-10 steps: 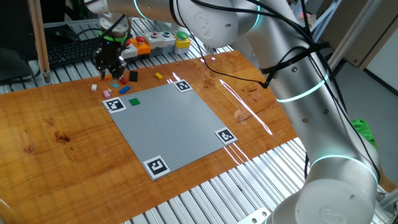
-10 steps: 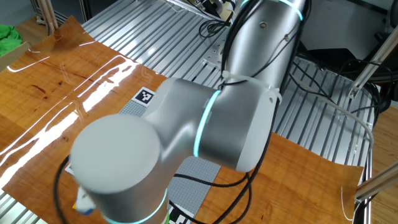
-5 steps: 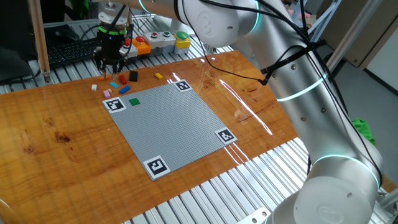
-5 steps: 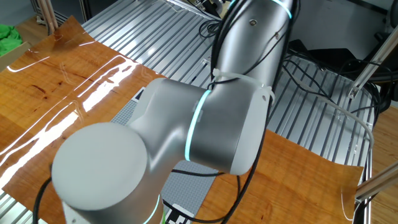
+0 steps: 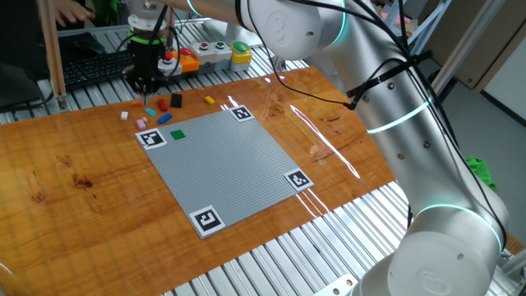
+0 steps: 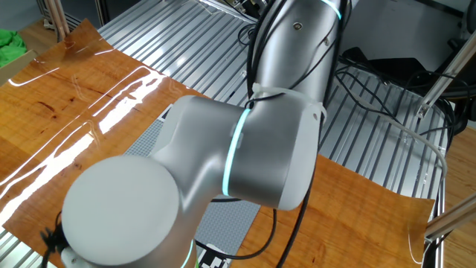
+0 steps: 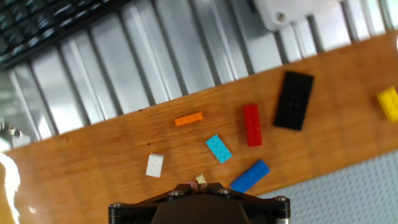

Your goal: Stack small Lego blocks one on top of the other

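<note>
Lifted and shifted a little toward the far edge since a second ago, the fingers now hang above the scatter of small Lego blocks on the worktop, touching none of them. Whether they stand wide or narrow I cannot tell: the hand view shows only the dark base of the hand at its bottom edge. Nearest that edge lies a tiny cream block, with a white block to its left and a dark blue block to its right. Just beyond sits a light blue block, then a red block and an orange block, then a black block, with a yellow block at the right border. With a pink block too, that makes nine there, one of each colour, all lying apart. A green block rests alone on the grey baseplate.
</note>
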Robot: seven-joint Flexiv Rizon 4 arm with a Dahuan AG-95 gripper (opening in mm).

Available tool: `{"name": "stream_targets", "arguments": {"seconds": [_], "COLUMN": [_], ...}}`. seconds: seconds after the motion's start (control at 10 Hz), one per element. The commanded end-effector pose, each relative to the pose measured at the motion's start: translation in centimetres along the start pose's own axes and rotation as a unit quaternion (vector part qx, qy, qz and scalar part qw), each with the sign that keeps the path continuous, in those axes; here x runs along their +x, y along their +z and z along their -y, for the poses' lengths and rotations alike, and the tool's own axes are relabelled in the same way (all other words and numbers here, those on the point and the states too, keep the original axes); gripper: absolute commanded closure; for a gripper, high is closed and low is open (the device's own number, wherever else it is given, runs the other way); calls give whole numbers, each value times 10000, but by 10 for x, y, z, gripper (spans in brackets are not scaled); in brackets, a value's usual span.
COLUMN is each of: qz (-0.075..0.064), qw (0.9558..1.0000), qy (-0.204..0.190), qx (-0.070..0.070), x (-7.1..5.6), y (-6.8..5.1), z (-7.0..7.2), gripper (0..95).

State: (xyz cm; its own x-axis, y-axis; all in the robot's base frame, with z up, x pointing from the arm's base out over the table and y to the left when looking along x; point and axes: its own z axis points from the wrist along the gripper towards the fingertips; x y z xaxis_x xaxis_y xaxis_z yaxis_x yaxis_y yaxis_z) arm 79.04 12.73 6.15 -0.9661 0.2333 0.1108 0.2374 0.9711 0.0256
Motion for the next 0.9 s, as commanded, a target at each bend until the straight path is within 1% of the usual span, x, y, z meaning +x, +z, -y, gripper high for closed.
{"name": "stream_targets", "arguments": {"seconds": [0.1, 0.2, 0.3, 0.4, 0.6, 0.7, 0.9], "qz": [-33, -37, -26, -41, -60, -34, -16], "qw": [9992, 9992, 9994, 9994, 9993, 9992, 9993], "qy": [-400, -393, -353, -327, -368, -389, -361], "qx": [20, 9, 48, 55, 55, 50, -10], "x": [-2, -2, -2, -2, -2, -2, -2], "y": [2, 2, 3, 2, 3, 2, 1], "z": [5, 6, 6, 6, 6, 6, 7], "gripper": [950, 950, 950, 950, 950, 950, 950]}}
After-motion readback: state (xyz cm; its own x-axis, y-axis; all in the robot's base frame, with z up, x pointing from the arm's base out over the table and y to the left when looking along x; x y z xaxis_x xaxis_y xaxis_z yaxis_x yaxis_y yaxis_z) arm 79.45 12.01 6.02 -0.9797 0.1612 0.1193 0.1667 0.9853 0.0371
